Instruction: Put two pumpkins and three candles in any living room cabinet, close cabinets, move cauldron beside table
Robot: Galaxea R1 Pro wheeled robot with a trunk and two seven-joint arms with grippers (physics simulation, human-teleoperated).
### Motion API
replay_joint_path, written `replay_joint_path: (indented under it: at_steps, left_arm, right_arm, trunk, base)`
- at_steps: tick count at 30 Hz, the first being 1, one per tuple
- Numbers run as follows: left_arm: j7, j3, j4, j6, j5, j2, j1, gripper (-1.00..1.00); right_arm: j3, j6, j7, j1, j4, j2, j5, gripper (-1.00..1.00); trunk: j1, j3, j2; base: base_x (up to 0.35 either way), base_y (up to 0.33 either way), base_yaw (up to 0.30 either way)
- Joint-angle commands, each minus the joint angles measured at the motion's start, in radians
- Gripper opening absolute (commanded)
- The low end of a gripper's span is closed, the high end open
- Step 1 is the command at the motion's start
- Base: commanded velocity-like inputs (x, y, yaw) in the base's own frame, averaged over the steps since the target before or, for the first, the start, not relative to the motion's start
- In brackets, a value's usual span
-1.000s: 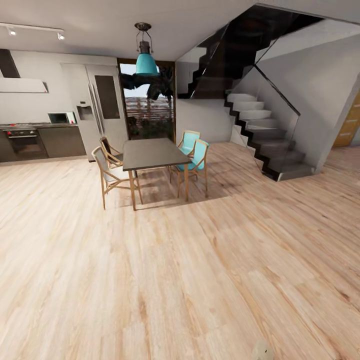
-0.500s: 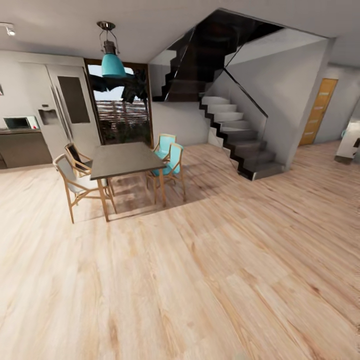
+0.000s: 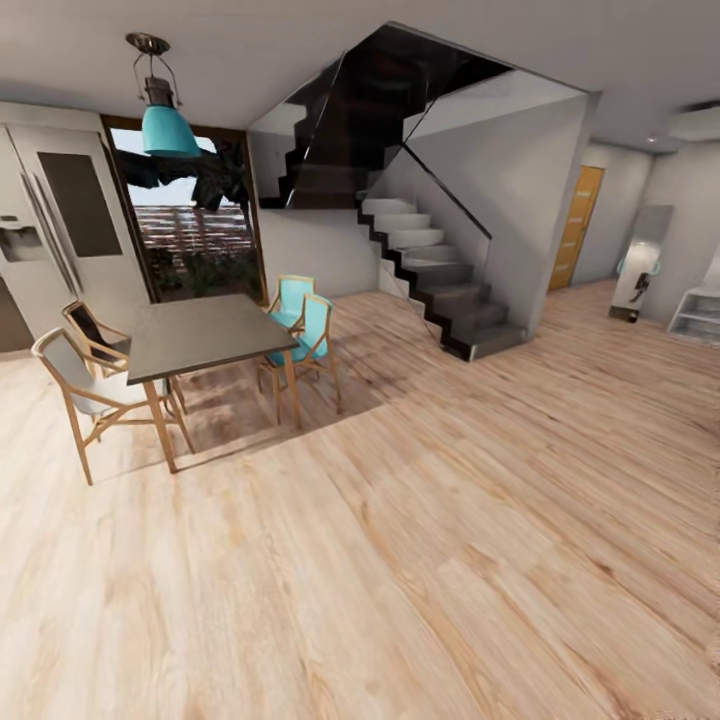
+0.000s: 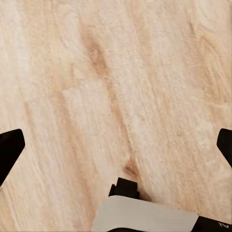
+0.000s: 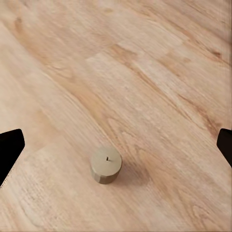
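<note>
Stage: the robot looks to be travelling through the house; the head view takes in a dark dining table [image 3: 205,335] with teal chairs [image 3: 305,325], a staircase [image 3: 430,270] and bare wooden floor [image 3: 420,560], with no cabinet or coffee table in sight.
Candle: one beige-grey candle [image 5: 106,165] stands upright on the floor planks in the right wrist view, wick up, clear of everything around it.
Right gripper: its jaws stand wide apart, the dark fingertips [image 5: 9,147] showing at either edge of that view, nothing between them; the candle lies ahead of the gripper, not touching it.
Left gripper: also spread wide and empty, its fingertips [image 4: 9,150] at the edges of the left wrist view, over plain floor, with a pale and dark part of the robot [image 4: 145,215] below.
Other task things: pumpkins, cauldron and the remaining candles cannot be placed from these pictures.
Risk, candle: it is short and stubby, so a fingertip arriving off-centre would likely shove it sliding across the smooth planks.
Risk, base: driving on with the candle so near could nudge it out of reach.
Risk, search: the head faces the dining area, so the candle could be missed.
</note>
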Motion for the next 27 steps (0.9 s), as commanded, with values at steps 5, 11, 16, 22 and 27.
replay_joint_path:
  at_steps: [5,11,16,22,27]
  left_arm:
    - [0.006,-0.007,-0.001,-0.002,0.006,0.001,0.000,1.00]
    - [0.008,-0.002,-0.001,-0.008,0.014,0.002,0.000,1.00]
    - [0.009,0.000,-0.001,-0.008,0.015,0.003,0.000,1.00]
    - [0.009,0.001,-0.001,-0.009,0.015,0.002,0.000,1.00]
    - [0.009,0.002,-0.001,-0.010,0.016,0.003,0.000,1.00]
  right_arm:
    - [0.009,-0.003,-0.005,-0.001,0.001,0.000,-0.006,1.00]
    - [0.009,-0.002,-0.006,-0.001,0.001,-0.001,-0.006,1.00]
    - [0.009,-0.003,-0.006,-0.001,0.001,0.000,-0.006,1.00]
    - [0.009,-0.002,-0.006,-0.001,0.001,-0.001,-0.006,1.00]
    - [0.009,-0.002,-0.006,-0.001,0.001,0.000,-0.006,1.00]
  trunk:
    - [0.000,0.003,-0.001]
    - [0.000,0.006,-0.001]
    - [0.000,0.008,-0.001]
    - [0.000,0.011,-0.001]
    - [0.000,0.014,-0.001]
  base:
    - [0.130,0.171,-0.269]
    - [0.017,0.022,-0.281]
    - [0.001,0.001,-0.291]
    - [0.000,0.000,-0.293]
    - [0.000,0.000,-0.294]
